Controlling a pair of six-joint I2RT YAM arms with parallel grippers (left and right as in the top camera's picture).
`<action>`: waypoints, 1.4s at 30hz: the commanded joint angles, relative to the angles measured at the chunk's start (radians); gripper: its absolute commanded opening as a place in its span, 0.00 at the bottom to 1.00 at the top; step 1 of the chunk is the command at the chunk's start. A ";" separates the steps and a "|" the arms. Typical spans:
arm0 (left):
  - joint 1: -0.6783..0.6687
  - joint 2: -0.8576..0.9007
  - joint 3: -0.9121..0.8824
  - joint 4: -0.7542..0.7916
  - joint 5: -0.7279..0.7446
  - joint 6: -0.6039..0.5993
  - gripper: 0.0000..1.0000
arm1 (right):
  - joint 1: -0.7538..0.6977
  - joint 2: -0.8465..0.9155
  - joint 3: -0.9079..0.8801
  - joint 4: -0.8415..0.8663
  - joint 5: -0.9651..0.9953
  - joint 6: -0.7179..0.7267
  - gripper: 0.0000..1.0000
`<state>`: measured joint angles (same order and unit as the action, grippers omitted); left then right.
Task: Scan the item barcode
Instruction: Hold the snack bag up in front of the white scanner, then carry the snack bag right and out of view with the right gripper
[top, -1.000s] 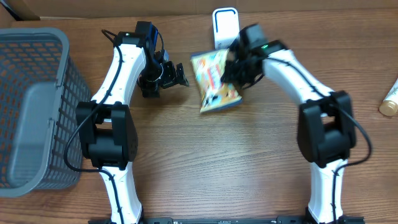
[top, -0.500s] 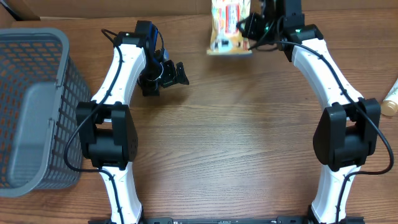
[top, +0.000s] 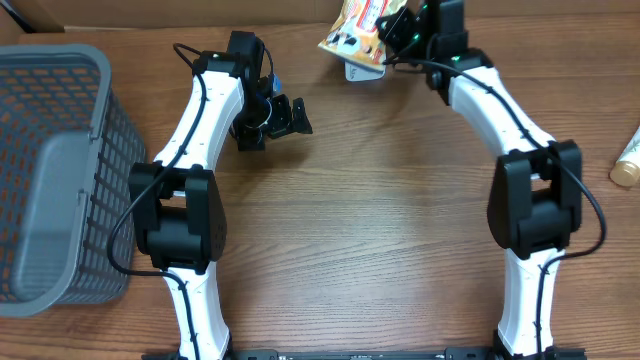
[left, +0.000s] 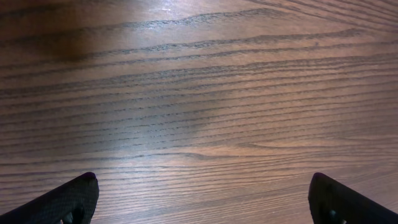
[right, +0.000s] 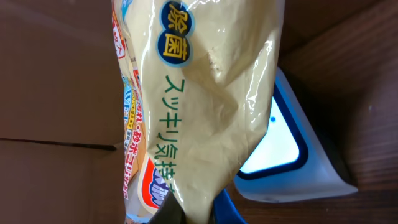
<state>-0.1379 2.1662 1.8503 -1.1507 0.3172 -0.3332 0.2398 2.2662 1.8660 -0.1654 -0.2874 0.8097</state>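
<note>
I am at the presenting step: my right gripper (top: 402, 32) is clamped tight on one edge of the printed pouch (top: 358, 22), holding it up at the far side of the table (top: 380, 220), over the white scanner (top: 362, 72), whose lit window shows just beside the pouch in the wrist view. I see no barcode on the face shown, so I judge the next move is to turn the pouch until its code faces that window. My left gripper (top: 285, 115) hangs spread wide and empty over bare wood. A second ago the pouch was nearer me, in front of the scanner; now it is raised over it and tilted.
</note>
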 joint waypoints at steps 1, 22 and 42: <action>-0.008 0.005 0.002 0.006 -0.008 -0.004 1.00 | 0.019 0.014 0.005 0.030 0.010 0.032 0.04; -0.013 0.005 0.002 -0.002 -0.008 -0.004 1.00 | -0.196 -0.209 0.009 -0.163 -0.039 -0.059 0.04; -0.023 0.005 0.002 -0.004 -0.013 -0.004 1.00 | -0.962 -0.290 0.005 -0.711 0.142 -0.225 0.04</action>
<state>-0.1513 2.1662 1.8503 -1.1549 0.3126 -0.3332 -0.6922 1.9610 1.8641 -0.8841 -0.1459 0.6888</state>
